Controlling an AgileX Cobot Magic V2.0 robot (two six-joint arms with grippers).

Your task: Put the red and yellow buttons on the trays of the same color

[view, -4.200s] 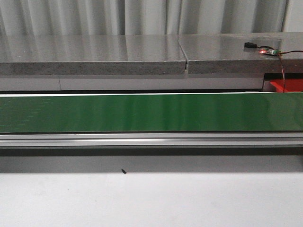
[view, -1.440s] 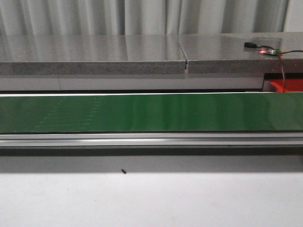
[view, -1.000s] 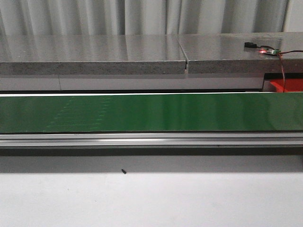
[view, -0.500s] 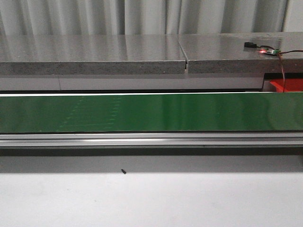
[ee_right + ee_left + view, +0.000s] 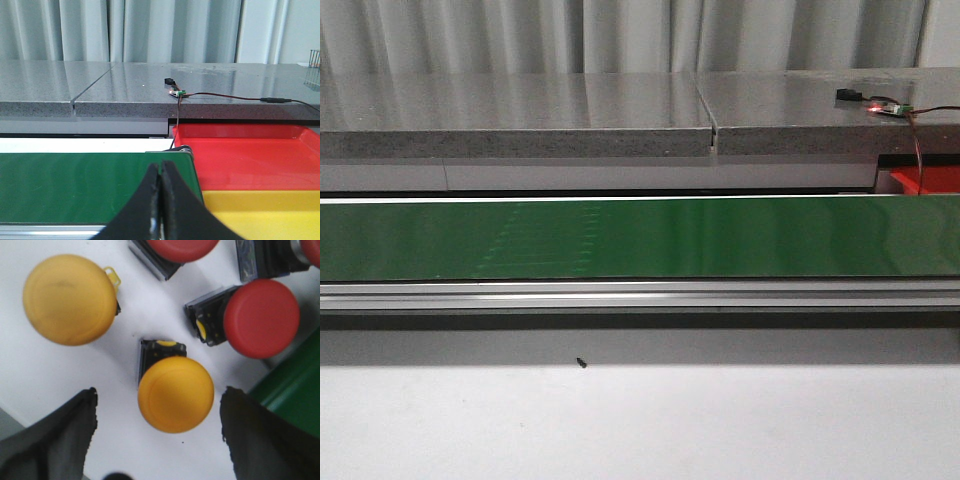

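Left wrist view shows the left gripper point(image 5: 157, 432) spread wide and holding nothing, its dark fingers point(image 5: 55, 440) flanking a yellow button point(image 5: 175, 394) on the white surface; a second yellow button point(image 5: 70, 299) lies beside that one, and a red button point(image 5: 261, 317) sits just beyond it, near the green belt point(image 5: 295, 385). Right wrist view shows the right gripper point(image 5: 161, 200) closed and empty above the belt, with the red tray point(image 5: 250, 155) and yellow tray point(image 5: 265, 212) beside it.
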